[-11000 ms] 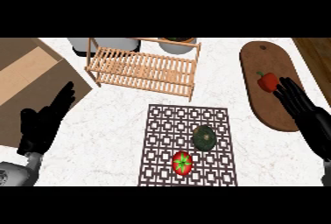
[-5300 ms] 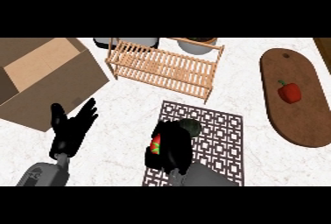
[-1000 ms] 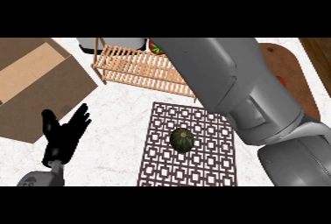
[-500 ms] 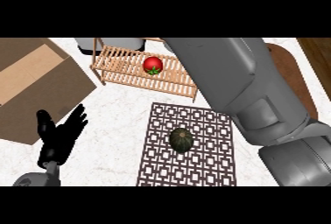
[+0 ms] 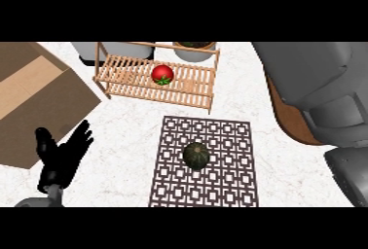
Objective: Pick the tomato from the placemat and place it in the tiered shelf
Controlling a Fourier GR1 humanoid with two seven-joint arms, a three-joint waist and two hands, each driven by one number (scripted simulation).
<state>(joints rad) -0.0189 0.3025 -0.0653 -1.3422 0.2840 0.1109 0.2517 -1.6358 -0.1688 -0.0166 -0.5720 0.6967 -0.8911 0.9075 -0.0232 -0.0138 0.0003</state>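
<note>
The tomato (image 5: 162,74) is sitting on the slats of the tiered shelf (image 5: 197,95), not on the placemat (image 5: 230,141), so the drop looks done to me. Your right hand isn't visible, only the grey arm (image 5: 323,82) on the right, so I can't tell what its fingers are doing. Pull it out high so you clear the shelf rail. Your left hand (image 5: 61,158) rests spread open by the cardboard box (image 5: 32,104). Dark squash (image 5: 195,155) is on the mat; bare counter (image 5: 122,126) between the two gives you room.

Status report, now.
Left hand open, resting low left. Right hand out of view. Red tomato lies on wooden tiered shelf. Dark green squash on patterned placemat.
</note>
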